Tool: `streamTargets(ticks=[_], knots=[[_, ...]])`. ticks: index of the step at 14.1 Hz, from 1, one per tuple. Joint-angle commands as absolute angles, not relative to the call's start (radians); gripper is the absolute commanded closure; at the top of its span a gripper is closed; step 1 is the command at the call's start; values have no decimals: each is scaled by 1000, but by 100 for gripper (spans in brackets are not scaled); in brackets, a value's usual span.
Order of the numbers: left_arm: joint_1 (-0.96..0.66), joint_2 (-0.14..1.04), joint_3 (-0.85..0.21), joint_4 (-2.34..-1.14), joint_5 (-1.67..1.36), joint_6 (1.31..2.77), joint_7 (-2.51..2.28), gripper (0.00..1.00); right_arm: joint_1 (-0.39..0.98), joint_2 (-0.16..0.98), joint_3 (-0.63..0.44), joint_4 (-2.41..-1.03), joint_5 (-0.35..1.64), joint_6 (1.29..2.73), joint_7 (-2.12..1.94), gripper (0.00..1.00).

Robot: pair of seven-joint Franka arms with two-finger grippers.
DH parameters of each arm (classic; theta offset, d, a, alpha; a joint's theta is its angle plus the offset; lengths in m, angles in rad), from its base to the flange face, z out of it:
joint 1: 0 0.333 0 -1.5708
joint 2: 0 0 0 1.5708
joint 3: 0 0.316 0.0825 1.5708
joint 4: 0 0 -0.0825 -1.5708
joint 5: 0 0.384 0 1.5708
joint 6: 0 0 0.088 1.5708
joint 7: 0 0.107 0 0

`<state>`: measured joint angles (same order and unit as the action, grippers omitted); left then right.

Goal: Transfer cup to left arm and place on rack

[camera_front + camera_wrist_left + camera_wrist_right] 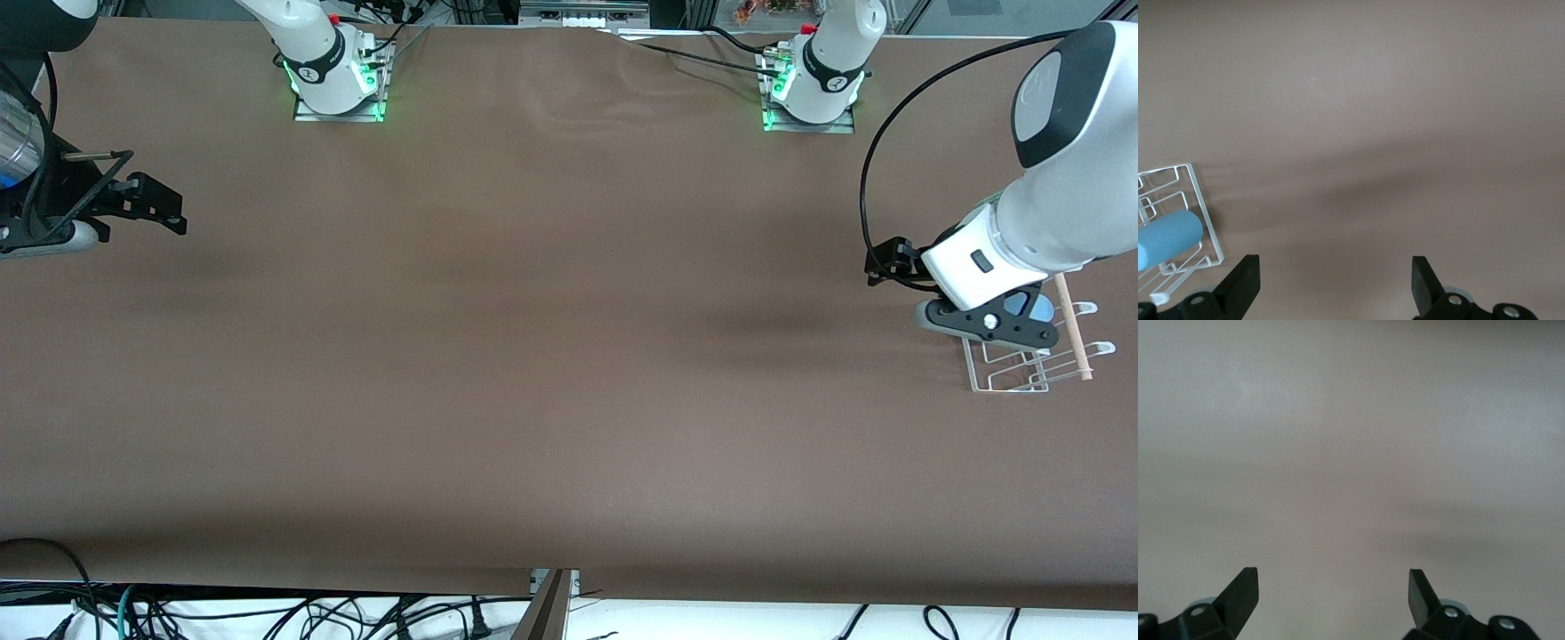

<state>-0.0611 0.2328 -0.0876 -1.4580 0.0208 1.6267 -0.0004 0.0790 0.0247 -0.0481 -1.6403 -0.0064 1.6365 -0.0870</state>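
Observation:
The light-blue cup (pixel 1029 308) (pixel 1168 239) lies on its side on the white wire rack (pixel 1013 378) (pixel 1199 200) at the left arm's end of the table. In the front view the left arm's hand partly covers it. My left gripper (pixel 991 324) (pixel 1336 280) hangs open beside the rack, with only bare table between its black fingers. My right gripper (pixel 133 209) (pixel 1333 593) waits open and holding nothing over the right arm's end of the table.
A light wooden dowel (pixel 1071 324) runs along one side of the rack. Brown table cover (pixel 551 356) spreads between the two arms. The arm bases (pixel 338 80) stand at the table's back edge. Cables hang below the front edge.

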Motion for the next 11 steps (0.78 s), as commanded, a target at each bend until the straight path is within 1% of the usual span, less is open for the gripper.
streamTargets(ticks=[1,2,4,8,9,10,11], knots=[[-109,-15,-8,-1827,-6,1863,-34,0,81,34,-46,-1618,-18,1631,-86,1],[-123,-44,11,-1866,-5,1885,-32,0,81,34,-46,-1618,-18,1631,-86,1],[-115,-32,38,-1864,-17,1887,-23,0,81,34,-46,-1618,-18,1631,-86,1],[-98,-9,37,-1839,-12,1885,-21,0,81,32,-46,-1618,-18,1629,-87,1],[-48,-9,3,-1833,-11,1878,-23,0,83,34,-45,-1618,-18,1629,-87,1],[30,-8,-73,-1833,-14,1876,-21,0,84,34,-44,-1618,-18,1629,-87,1],[50,-9,-96,-1835,-15,1876,-21,0,84,35,-44,-1618,-18,1628,-87,1]])
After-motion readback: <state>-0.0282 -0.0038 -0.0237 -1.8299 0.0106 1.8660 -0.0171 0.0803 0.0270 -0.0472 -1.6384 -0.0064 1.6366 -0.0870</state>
